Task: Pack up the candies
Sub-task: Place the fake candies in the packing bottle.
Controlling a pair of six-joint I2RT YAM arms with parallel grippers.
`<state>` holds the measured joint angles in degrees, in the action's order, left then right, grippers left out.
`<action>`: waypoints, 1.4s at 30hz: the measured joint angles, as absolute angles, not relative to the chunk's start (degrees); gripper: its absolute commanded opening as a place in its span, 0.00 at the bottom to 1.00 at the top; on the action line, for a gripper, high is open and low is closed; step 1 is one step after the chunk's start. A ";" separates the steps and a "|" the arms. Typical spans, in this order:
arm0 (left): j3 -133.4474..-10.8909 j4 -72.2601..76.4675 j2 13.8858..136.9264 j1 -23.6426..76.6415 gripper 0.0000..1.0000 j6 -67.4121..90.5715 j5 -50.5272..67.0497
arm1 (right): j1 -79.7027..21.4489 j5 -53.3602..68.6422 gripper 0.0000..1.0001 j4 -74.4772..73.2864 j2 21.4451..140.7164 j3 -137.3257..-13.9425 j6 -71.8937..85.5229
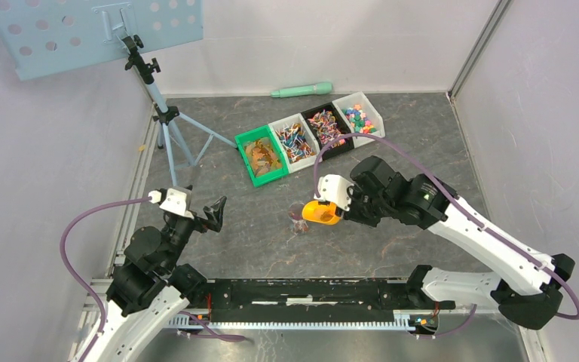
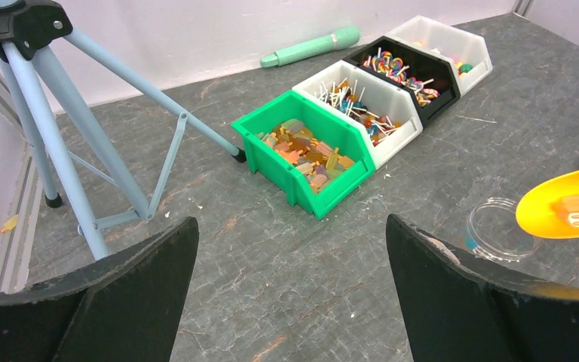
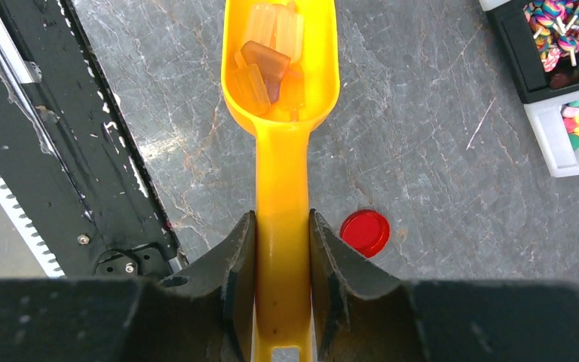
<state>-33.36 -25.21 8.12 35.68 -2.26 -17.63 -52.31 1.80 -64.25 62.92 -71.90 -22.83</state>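
My right gripper (image 3: 281,249) is shut on the handle of the yellow scoop (image 3: 280,83), held level above the table. Several golden-brown and orange candies (image 3: 270,60) lie in its bowl. From above, the right gripper (image 1: 344,205) and scoop (image 1: 321,213) are at mid-table. A clear round jar (image 2: 495,226) stands open beside the scoop (image 2: 565,204), whose bowl overlaps the jar's right edge. A red lid (image 3: 365,231) lies flat on the table. More candies fill a green bin (image 1: 262,158). My left gripper (image 1: 215,215) is open and empty, left of the jar.
A white bin (image 1: 295,142), a black bin (image 1: 326,127) and another white bin (image 1: 360,115) of sweets stand in a row beside the green one. A pale green cylinder (image 1: 301,90) lies at the back wall. A blue tripod (image 1: 167,121) stands at the back left.
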 measured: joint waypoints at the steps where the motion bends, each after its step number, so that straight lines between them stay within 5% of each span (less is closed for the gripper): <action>1: -33.36 -25.23 8.08 35.68 1.00 -2.26 -17.63 | -52.58 1.43 0.00 -64.40 63.35 -72.31 -22.61; 42: -33.34 -25.23 6.94 35.68 1.00 -2.26 -17.61 | -56.34 -2.63 0.00 -68.23 68.42 -78.52 -19.07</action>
